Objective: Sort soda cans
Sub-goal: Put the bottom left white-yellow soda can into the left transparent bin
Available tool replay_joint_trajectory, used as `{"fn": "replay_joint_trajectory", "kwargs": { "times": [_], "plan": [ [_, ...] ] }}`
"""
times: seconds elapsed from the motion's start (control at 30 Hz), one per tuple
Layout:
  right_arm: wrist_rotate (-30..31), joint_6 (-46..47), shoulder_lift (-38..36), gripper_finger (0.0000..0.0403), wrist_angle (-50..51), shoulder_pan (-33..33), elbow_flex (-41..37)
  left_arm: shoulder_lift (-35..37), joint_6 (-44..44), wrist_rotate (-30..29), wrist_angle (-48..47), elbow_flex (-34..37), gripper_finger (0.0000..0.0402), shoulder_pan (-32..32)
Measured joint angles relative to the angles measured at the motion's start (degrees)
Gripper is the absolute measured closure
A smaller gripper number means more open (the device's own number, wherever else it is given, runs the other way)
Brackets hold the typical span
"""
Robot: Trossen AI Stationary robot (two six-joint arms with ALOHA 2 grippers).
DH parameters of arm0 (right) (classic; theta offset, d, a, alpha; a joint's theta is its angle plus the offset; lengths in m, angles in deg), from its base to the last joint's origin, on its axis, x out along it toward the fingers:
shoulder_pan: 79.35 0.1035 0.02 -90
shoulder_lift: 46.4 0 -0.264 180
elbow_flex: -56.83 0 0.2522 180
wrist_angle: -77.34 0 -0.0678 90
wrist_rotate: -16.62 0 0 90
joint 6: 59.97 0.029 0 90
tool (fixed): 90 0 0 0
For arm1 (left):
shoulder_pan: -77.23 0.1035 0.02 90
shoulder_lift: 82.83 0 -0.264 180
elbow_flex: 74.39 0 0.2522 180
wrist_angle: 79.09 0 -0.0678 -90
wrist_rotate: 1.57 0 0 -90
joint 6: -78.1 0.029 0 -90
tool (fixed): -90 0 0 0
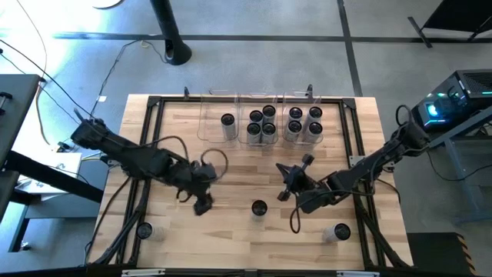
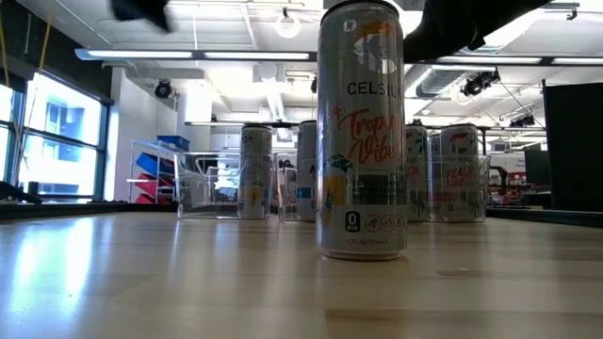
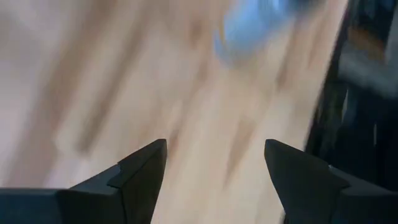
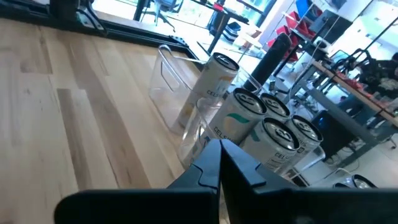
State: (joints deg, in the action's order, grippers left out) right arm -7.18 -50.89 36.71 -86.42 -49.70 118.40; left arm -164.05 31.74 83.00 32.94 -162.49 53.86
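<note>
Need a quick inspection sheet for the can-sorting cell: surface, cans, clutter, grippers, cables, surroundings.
Surface: wooden table, black frame around it.
Job's things: nine soda cans in the clear bins at the far edge, one, four, four; loose can mid-table, another near the front left corner, another front right.
Clutter: nothing seen.
Grippers: left gripper open, empty; right gripper shut, empty.
Cables: looped along both arms; more on the floor at left.
Surroundings: equipment with lit panel at right; no person seen.
</note>
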Motion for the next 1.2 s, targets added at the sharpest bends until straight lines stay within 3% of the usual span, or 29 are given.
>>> {"fn": "replay_joint_trajectory", "kwargs": {
  "times": [0.23, 0.33, 0.53, 0.9, 1.2],
  "plan": [
    [0.3, -0.6, 0.1, 0.0402, -0.1, -0.2, 0.0, -5.6, -3.9, 21.3, -24.3, 0.0, 0.0113, -0.7],
    [1.4, -0.6, 0.1, 0.0402, -0.1, -0.5, 0.0, -6.5, -6.4, 25.8, -30.5, 0.0, 0.0103, -2.3],
    [1.6, -2.0, 0.1, 0.0402, -0.1, -0.9, 0.0, -6.2, -18.2, 27.3, -30.3, 0.0, 0.0084, -6.4],
    [1.2, -2.5, 0.1, 0.0402, -0.1, -0.7, 0.0, -6.3, -38.4, 30.6, -26.0, 0.6, 0.0083, -17.4],
    [-0.1, -1.6, 0.1, 0.0402, -0.1, -0.6, 0.0, -6.5, -44.2, 30.3, -23.7, 0.9, 0.0083, -21.6]
  ]
}}
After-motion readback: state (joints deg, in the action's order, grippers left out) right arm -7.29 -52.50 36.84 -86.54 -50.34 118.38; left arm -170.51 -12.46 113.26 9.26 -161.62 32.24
